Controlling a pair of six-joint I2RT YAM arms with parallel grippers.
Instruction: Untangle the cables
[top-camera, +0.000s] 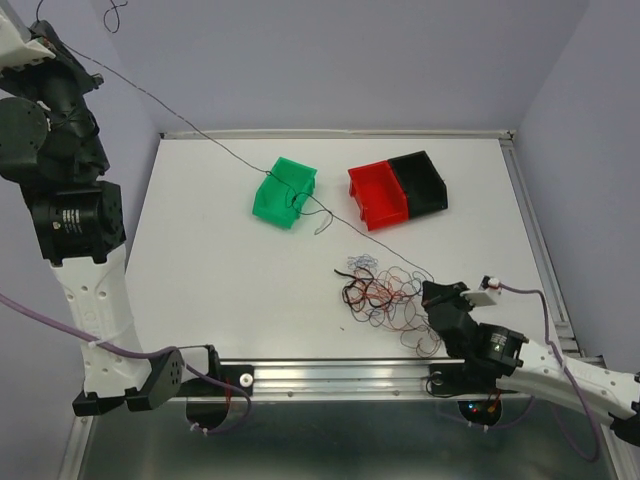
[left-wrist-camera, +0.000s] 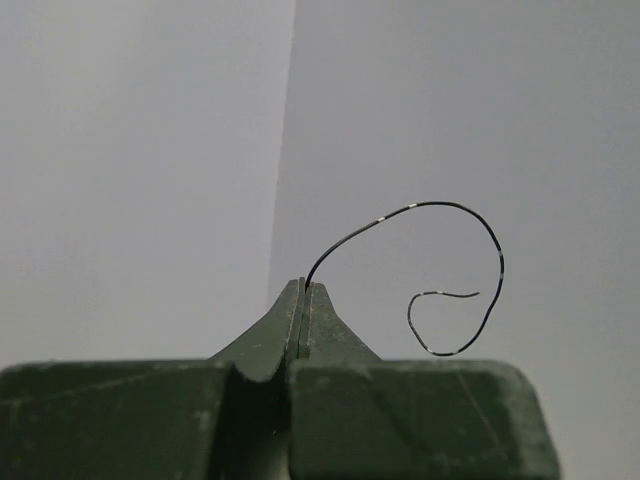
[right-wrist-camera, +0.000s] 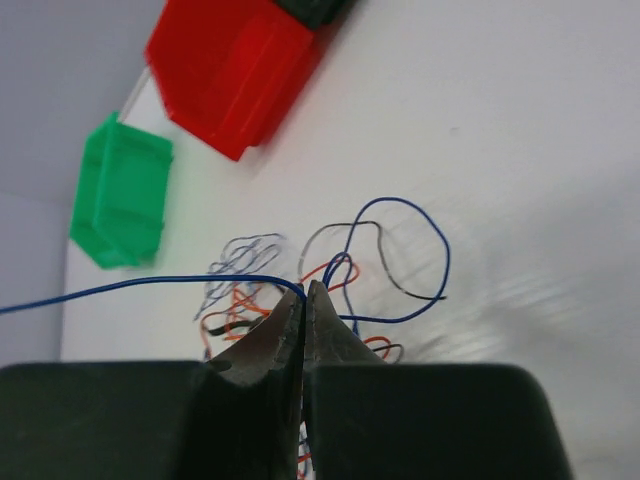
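Red, orange, black and blue hair-thin cables (top-camera: 385, 295) lie balled in a loose, curly heap on the white desk (top-camera: 220, 260), toward 4 o'clock from its middle in the overhead view. The right end effector (top-camera: 432, 295) sits against the heap's 3 o'clock edge. In its wrist view the fingers are pressed together on a blue strand (right-wrist-camera: 150, 282), which leaves the tips toward 9 o'clock and runs out of frame. The rest of the heap lies just beyond the tips, with a blue loop and a black loop standing out toward 1 o'clock.

From the heap a long dark strand (top-camera: 230, 155) stretches nearly straight. Its long axis runs from 4 o'clock up toward 10 o'clock, crossing the green plastic bin (top-camera: 285, 192) and leaving the desk's far left corner toward the raised left arm (top-camera: 75, 215).

The left end effector (left-wrist-camera: 303, 290) is clamped flat on a black strand (left-wrist-camera: 440, 204) with pale bands. Its free end arcs up toward 1 o'clock and curls back into a small hook, in the air before a grey wall (left-wrist-camera: 150, 150).

The red plastic bin (top-camera: 377, 195) and the black plastic bin (top-camera: 420, 182) stand touching side by side, at 12 o'clock from the heap and apart from it.
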